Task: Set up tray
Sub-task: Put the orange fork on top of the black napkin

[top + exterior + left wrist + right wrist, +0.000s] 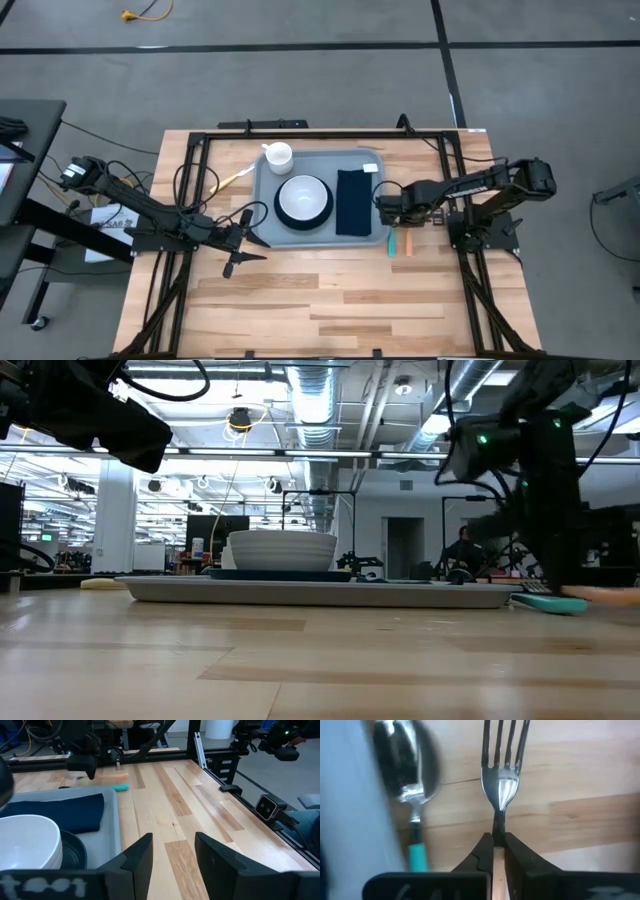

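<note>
1. My right gripper [496, 851] is clenched on the slim, pale orange handle of a fork [503, 765], a shiny metal one with four tines, held over the wood just beside the tray's right edge.
2. A spoon [407, 775] with a glossy metal bowl and a teal handle lies next to the fork, between it and the tray.
3. The tray [268, 228] is smooth grey-blue plastic, rectangular with rounded corners and a raised rim; it sits at the middle of the far half of the surface [330, 300], which is made of pale wooden planks.
4. On the tray sit a round white bowl [302, 197] stacked on a dark plate [75, 854], a dark navy cloth [353, 202] folded into a soft rectangle at the right, and a small white cup [279, 155] at the far left corner.
5. A thin yellowish utensil [232, 179] lies on the wood off the tray's left side.
6. My left gripper [172, 855] hangs released, its dark fingers apart, above bare wood near the tray's near left corner.
7. Black frame rails [300, 133] border the surface.
</note>
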